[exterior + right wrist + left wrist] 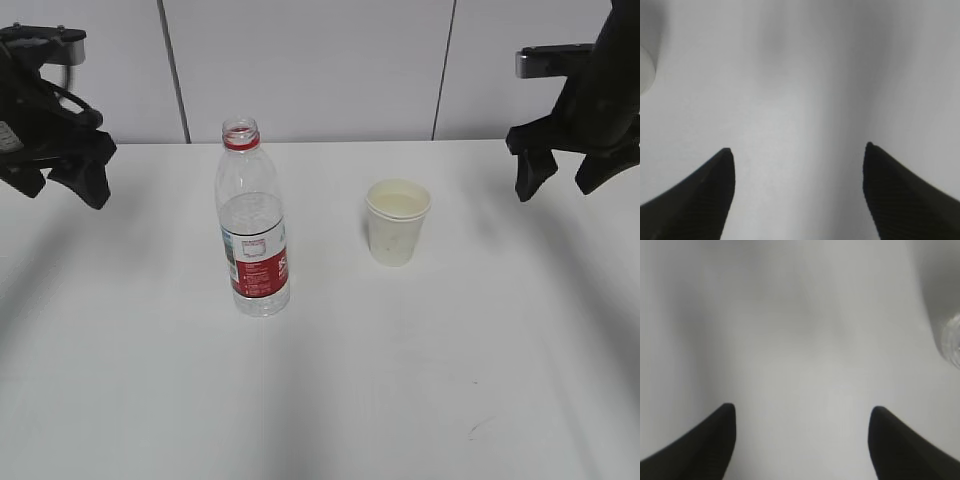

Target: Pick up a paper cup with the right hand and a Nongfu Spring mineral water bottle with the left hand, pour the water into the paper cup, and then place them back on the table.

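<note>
The Nongfu Spring bottle (252, 225) stands upright and uncapped on the white table (320, 400), left of centre, partly filled with water. A blurred edge of it shows at the right of the left wrist view (952, 342). The paper cup (397, 221) stands upright to its right; its edge shows at the far left of the right wrist view (645, 70). My left gripper (62, 188) hangs open and empty at the far left, above the table (802, 412). My right gripper (560, 190) hangs open and empty at the far right (797, 155).
A white panelled wall (310, 60) stands behind the table's far edge. Small dark scuffs (478, 428) mark the tabletop at the front right.
</note>
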Tool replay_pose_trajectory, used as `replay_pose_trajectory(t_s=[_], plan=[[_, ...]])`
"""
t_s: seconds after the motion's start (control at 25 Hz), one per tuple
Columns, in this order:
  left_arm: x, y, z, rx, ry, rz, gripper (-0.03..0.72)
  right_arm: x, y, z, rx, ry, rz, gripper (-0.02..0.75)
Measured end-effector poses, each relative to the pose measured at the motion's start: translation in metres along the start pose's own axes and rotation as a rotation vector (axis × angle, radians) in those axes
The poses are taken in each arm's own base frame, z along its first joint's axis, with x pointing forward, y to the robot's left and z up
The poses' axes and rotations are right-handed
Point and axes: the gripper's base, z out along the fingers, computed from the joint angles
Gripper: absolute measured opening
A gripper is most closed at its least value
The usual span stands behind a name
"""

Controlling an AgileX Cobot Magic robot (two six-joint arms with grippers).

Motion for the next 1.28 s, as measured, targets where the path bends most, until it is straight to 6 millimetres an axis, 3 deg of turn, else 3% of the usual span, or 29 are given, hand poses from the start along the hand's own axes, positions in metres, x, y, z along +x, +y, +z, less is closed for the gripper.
replay_pose_trajectory(t_s=[0.24, 0.6, 0.84, 0.96, 1.28], plan=[[0.004, 0.0, -0.009, 0.006, 0.091, -0.027, 0.502, 0.001, 0.0, -0.013, -0.003, 0.062, -0.007, 0.588], [0.012, 0.021, -0.012, 0.004, 0.154, -0.109, 0.502, -0.021, -0.001, -0.049, 0.003, -0.073, -0.01, 0.588], [0.013, 0.023, -0.021, -0.013, 0.136, -0.107, 0.502, -0.023, -0.001, -0.055, 0.004, -0.085, -0.01, 0.588], [0.015, 0.023, -0.031, -0.014, 0.111, -0.108, 0.502, -0.021, 0.0, -0.062, 0.004, -0.1, -0.012, 0.587], [0.024, 0.02, -0.068, -0.011, 0.022, -0.113, 0.501, -0.007, 0.001, -0.111, 0.009, -0.197, -0.012, 0.587]])
